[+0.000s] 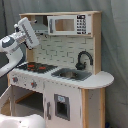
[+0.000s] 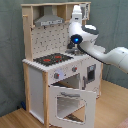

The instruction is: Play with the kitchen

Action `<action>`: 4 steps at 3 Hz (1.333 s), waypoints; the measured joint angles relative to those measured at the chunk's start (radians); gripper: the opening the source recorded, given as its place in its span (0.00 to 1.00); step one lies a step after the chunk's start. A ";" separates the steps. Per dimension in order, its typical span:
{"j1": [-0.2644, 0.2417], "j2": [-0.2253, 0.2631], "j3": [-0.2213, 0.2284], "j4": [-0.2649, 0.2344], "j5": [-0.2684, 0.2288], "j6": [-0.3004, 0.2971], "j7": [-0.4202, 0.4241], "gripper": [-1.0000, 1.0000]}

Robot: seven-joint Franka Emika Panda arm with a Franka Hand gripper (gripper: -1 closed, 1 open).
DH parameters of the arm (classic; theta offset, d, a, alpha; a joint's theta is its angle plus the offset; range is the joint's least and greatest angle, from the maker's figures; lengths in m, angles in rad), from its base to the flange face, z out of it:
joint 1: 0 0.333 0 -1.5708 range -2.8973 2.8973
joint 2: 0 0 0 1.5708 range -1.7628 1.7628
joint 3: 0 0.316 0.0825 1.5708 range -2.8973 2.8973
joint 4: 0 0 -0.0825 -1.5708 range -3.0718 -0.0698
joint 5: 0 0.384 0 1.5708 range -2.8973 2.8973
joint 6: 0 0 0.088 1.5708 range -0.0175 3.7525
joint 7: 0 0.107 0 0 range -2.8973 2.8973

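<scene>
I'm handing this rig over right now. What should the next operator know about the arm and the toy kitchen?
Gripper: raised above the stovetop, holding nothing that I can see; whether its fingers are open or shut does not show.
Kitchen: upright on the floor. Oven door hangs open in the second exterior view. Sink and faucet untouched; microwave door shut.
Done: oven door is open.
Left: nothing on the stovetop or in the sink is in play yet; probably close the oven door.
</scene>
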 joint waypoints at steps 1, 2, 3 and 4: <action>-0.055 0.008 -0.005 0.063 0.071 -0.043 0.000 1.00; -0.097 0.025 -0.003 0.123 0.128 -0.099 -0.001 1.00; -0.124 0.059 0.019 0.188 0.158 -0.160 -0.005 1.00; -0.127 0.103 0.026 0.214 0.158 -0.205 -0.010 1.00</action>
